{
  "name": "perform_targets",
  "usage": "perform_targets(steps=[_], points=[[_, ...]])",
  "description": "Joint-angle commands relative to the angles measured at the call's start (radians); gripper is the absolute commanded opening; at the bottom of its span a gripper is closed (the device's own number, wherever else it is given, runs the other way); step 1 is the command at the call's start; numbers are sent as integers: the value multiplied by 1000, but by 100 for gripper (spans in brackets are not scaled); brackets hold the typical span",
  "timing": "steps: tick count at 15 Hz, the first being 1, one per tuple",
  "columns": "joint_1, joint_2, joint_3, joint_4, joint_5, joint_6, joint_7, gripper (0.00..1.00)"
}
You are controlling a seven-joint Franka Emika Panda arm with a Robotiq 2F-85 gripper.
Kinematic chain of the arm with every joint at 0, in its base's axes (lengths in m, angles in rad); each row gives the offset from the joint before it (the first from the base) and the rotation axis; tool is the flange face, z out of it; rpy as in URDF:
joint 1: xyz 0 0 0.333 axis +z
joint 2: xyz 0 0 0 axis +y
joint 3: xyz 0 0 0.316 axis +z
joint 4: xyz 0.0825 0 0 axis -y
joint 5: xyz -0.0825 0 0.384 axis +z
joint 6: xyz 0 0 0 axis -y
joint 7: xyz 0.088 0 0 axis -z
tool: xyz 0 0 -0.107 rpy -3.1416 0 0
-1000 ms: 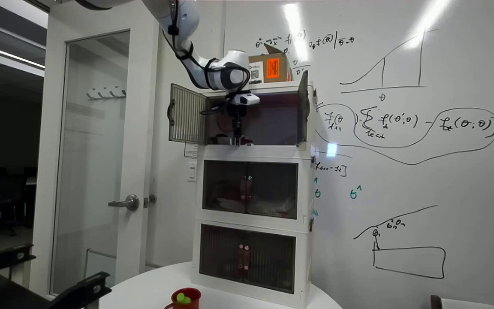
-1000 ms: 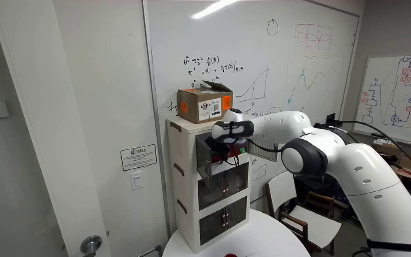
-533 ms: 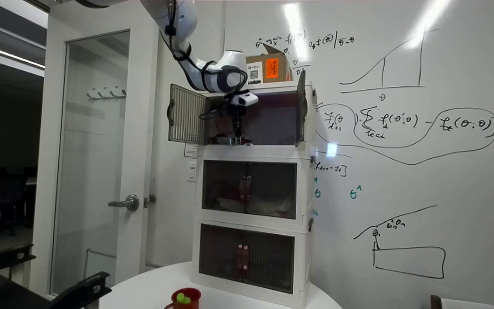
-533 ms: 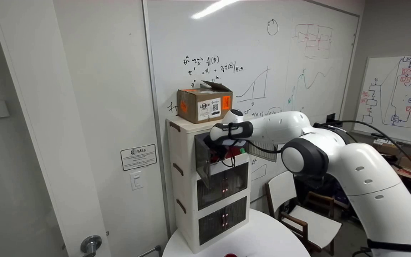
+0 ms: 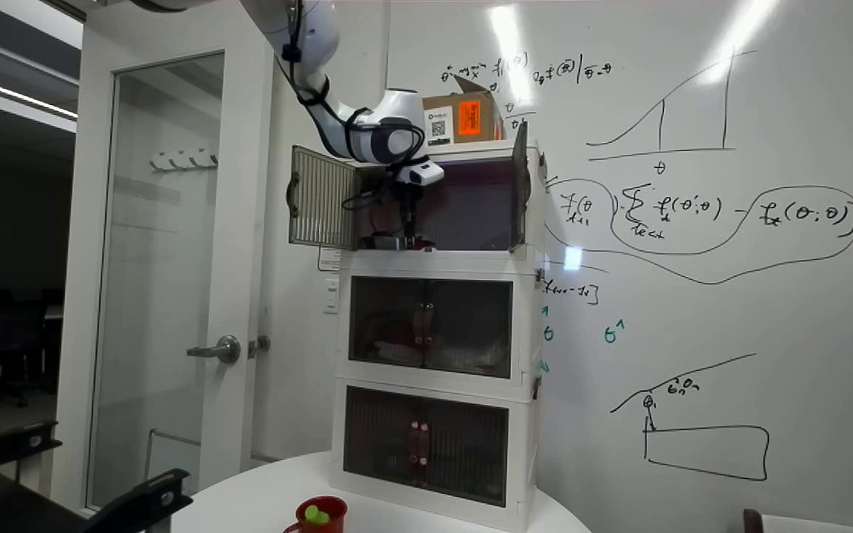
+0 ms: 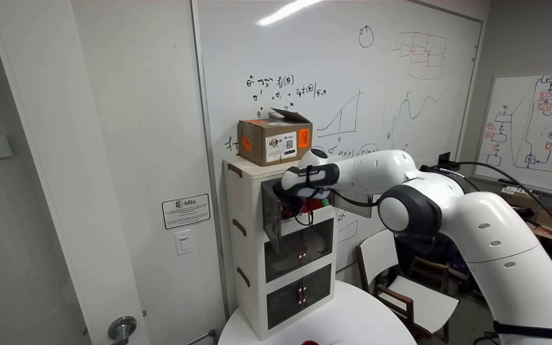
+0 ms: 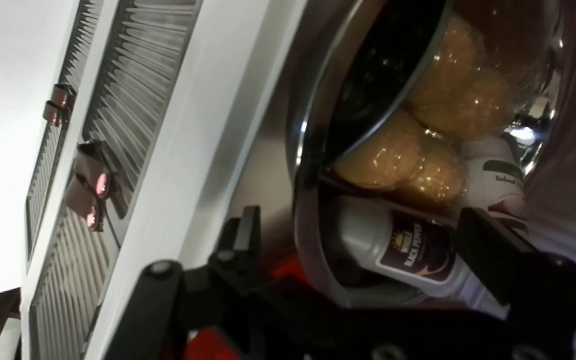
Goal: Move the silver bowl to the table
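The silver bowl [image 7: 302, 150] sits in the open top compartment of the white cabinet [image 5: 434, 263]. In the wrist view it holds a black pepper bottle [image 7: 418, 245], several round yellowish items [image 7: 393, 155] and another white bottle [image 7: 493, 175]. In an exterior view the bowl is a small shiny strip [image 5: 388, 243] beside the fingers. My gripper [image 7: 365, 237] is open: one finger is outside the near rim, the other over the bowl's contents. It points down in an exterior view [image 5: 409, 240]. The arm and door hide the fingers in an exterior view. The round white table [image 6: 357, 321] stands below.
Open doors flank the top compartment, at the left [image 5: 323, 196] and right [image 5: 521, 189]. A red object [image 6: 310, 205] sits in the compartment. A cardboard box [image 5: 471, 117] stands on the cabinet. A red mug [image 5: 325, 512] with green items is on the table.
My arm and gripper have shifted slightly left in both exterior views, staying inside the top compartment. A little more of the bowl's shiny side shows. The table and mug have not moved.
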Motion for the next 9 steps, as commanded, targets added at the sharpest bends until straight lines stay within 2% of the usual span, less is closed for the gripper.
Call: perform_targets(steps=[1,9], points=[[7,-5,3,16,11,5,0,69],[1,3,25,-13,28,-60,-7,7]])
